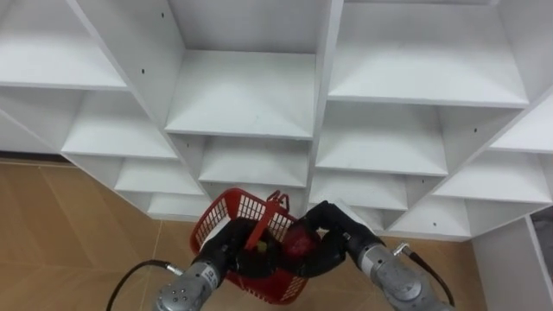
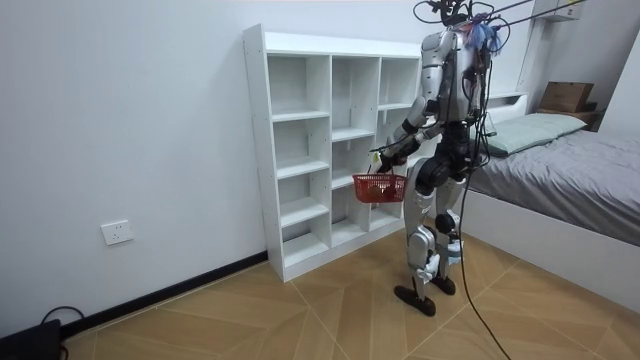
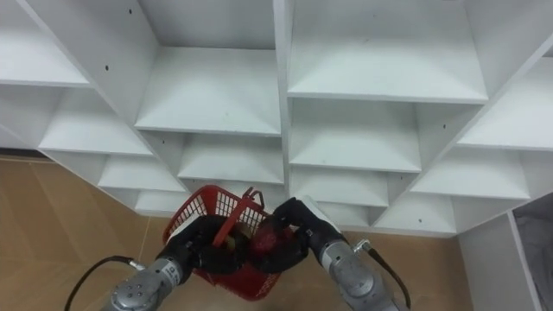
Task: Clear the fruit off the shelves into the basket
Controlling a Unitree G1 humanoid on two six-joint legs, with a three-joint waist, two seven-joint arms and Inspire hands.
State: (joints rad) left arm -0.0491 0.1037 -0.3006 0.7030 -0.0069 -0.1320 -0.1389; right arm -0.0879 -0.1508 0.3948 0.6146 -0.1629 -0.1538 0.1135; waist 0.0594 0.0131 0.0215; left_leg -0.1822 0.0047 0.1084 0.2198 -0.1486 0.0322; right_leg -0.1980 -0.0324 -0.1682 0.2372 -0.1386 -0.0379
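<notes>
A red mesh basket (image 1: 226,214) hangs low in front of me, before the white closet's (image 1: 242,95) shelves. My left hand (image 1: 226,248) is curled round the basket's handle (image 1: 270,216) from the lower left. From the lower right, my right hand (image 1: 330,240) reaches over the basket's rim with its fingers curled round a red fruit (image 1: 298,244). Something small and yellowish (image 1: 259,245) lies inside the basket. In the room view I stand upright facing the closet (image 2: 300,140), with the basket (image 2: 379,187) held at hip height.
The shelves in view hold nothing. Wooden floor (image 1: 60,233) lies to my left below the closet. A bed (image 2: 570,180) stands at the room view's right, behind me. A white panel (image 1: 518,259) rises at my lower right.
</notes>
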